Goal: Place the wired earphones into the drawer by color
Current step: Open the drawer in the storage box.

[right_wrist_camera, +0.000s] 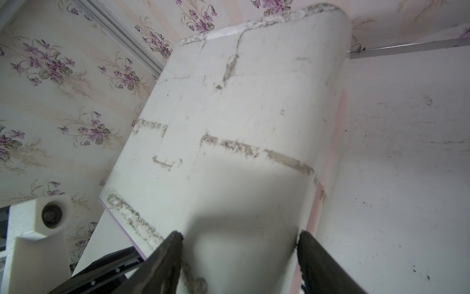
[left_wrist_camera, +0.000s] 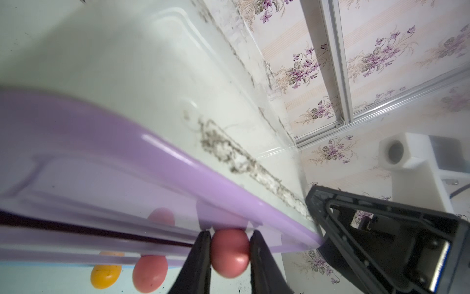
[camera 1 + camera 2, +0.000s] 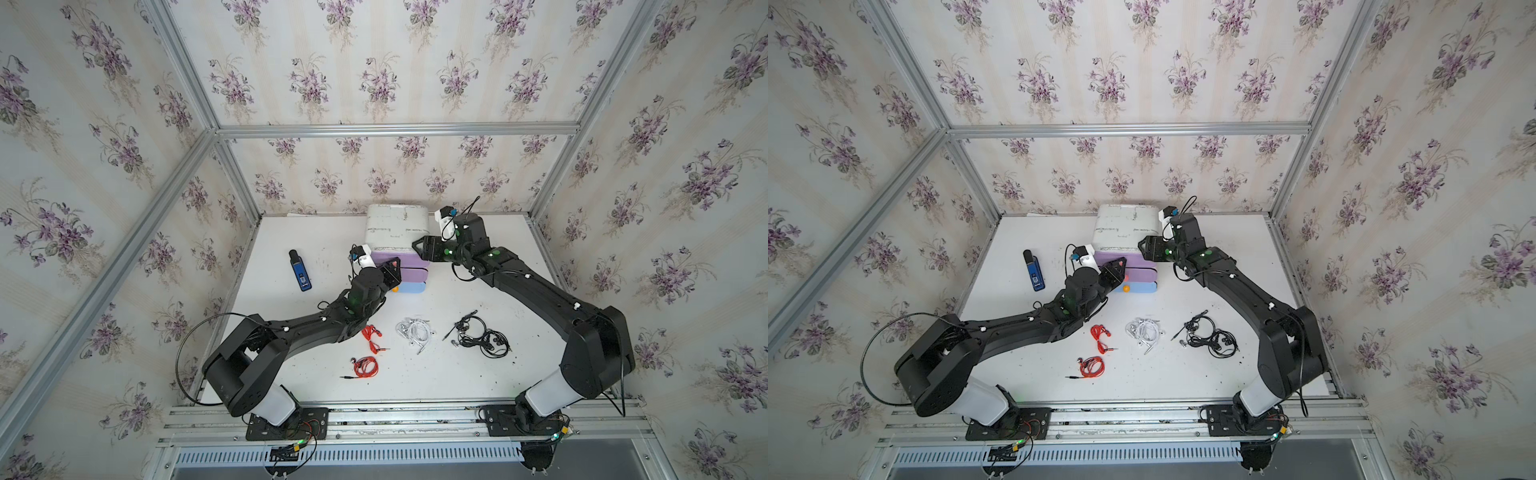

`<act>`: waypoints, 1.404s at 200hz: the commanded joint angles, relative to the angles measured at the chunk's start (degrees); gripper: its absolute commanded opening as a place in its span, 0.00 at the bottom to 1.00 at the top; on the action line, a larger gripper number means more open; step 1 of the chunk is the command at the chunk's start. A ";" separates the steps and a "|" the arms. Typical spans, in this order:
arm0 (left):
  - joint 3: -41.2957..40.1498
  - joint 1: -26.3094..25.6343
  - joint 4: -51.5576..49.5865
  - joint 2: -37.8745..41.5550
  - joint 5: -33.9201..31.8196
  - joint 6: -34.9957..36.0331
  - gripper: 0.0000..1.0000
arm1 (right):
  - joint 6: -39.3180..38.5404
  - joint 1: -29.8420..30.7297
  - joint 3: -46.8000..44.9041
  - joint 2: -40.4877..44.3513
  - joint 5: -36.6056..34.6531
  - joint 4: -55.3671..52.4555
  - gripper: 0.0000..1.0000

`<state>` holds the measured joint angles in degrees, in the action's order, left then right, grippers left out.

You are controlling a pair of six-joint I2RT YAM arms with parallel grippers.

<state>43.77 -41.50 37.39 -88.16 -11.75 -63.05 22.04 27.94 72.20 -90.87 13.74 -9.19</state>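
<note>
The bench (image 3: 436,386) is white with small dark specks. The walls (image 3: 374,83) are cream with pale stripes and purple flowers. There are red earphones (image 3: 371,337), white earphones (image 3: 415,331) and black earphones (image 3: 484,340). The gadget (image 3: 300,270) is blue and black. The drawer box (image 3: 395,226) is white on top with grey dirty lines. Its upper drawers (image 3: 401,261) are purple and its lowest drawer (image 3: 411,287) is light blue. The drawers have two pink knobs (image 2: 230,254) and a yellow knob (image 2: 105,272). The arms (image 3: 307,324) are black.

Nothing written can be read anywhere. The blue-and-black gadget (image 3: 300,270) lying on the bench (image 3: 415,386) carries a small pale label with dark marks, too small to make out in both top views.
</note>
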 commanded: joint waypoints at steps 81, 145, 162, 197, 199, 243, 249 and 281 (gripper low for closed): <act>-8.35 -4.19 -0.95 9.78 -1.49 -2.92 0.17 | 0.11 0.08 0.30 -0.27 -0.91 0.66 0.74; -13.79 -10.86 -5.13 16.71 -5.71 -5.19 0.17 | 0.71 0.03 0.66 -0.69 -1.10 0.27 0.74; -15.22 -12.10 -6.71 18.61 -7.08 -5.77 0.18 | 0.94 0.04 0.68 -0.67 -1.06 0.29 0.74; -17.06 -13.96 -9.32 21.68 -9.59 -6.44 0.18 | 1.05 0.06 0.65 -0.54 -1.07 0.31 0.74; -17.05 -13.96 -9.34 21.77 -9.71 -6.33 0.18 | 1.07 0.02 0.66 -0.65 -1.06 0.38 0.74; -16.43 -14.35 -9.58 20.85 -9.86 -6.23 0.25 | 1.34 0.28 0.83 -0.98 -0.82 0.42 0.74; -16.45 -14.37 -9.54 20.52 -9.86 -6.43 0.26 | 1.31 0.27 0.92 -0.98 -0.82 0.58 0.74; -16.01 -14.75 -8.45 19.97 -8.93 -6.20 0.41 | 1.20 0.36 0.94 -1.14 -0.93 0.24 0.74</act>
<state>27.14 -55.92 28.91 -67.96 -20.64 -69.49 23.57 28.18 72.75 -91.74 13.10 -8.80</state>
